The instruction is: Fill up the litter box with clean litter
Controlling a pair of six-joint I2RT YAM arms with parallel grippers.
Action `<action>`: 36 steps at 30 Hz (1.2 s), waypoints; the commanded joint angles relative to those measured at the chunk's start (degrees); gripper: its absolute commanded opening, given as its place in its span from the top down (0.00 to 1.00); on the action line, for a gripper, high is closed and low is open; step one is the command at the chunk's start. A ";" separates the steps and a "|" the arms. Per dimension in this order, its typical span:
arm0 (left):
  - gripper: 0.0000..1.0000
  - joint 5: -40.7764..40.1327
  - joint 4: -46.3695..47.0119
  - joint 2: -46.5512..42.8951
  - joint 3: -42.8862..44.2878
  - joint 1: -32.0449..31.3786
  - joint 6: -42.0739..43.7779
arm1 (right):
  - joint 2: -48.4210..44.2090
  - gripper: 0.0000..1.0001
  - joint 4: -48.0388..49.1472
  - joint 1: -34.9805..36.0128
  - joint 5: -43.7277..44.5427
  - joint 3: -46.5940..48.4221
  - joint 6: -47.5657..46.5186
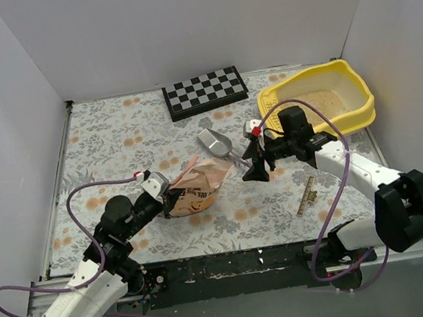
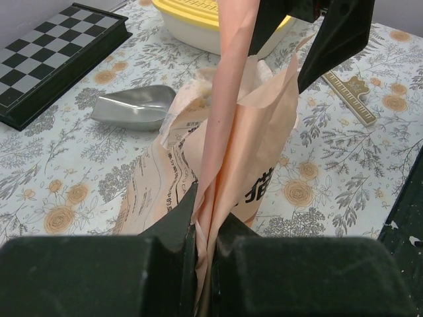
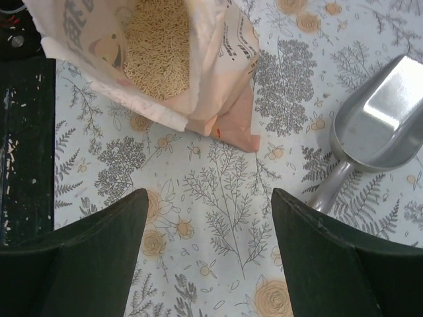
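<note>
Litter box (image 1: 348, 121) sits at the table's far right with clean litter (image 1: 321, 100) on its floor; we place everything else against it. Well left of the box, left gripper (image 2: 205, 231) is clamped tight on the folded edge of the peach bag (image 1: 195, 184). The bag's mouth is open and more litter shows inside. Silver scoop (image 1: 216, 144) lies between bag and box, empty, nothing touching it. Just left of the box, right gripper (image 3: 208, 218) hangs over the flowered tablecloth (image 1: 113, 133), fingers spread wide, holding nothing. Checkerboard (image 1: 204, 91) lies left of the box, along the back.
</note>
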 commanded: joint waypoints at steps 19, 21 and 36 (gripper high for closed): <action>1.00 -5.12 5.29 -3.40 -1.16 -0.32 -1.07 | 8.87 0.16 46.59 2.03 -19.76 -3.92 7.85; 1.00 -5.56 5.29 -3.41 -1.16 -0.32 -0.98 | 10.53 0.17 46.70 2.73 -20.81 -3.05 9.00; 1.00 -6.53 5.55 -3.67 -1.34 -0.32 -0.72 | 20.64 0.30 79.00 5.99 -24.15 -5.50 33.75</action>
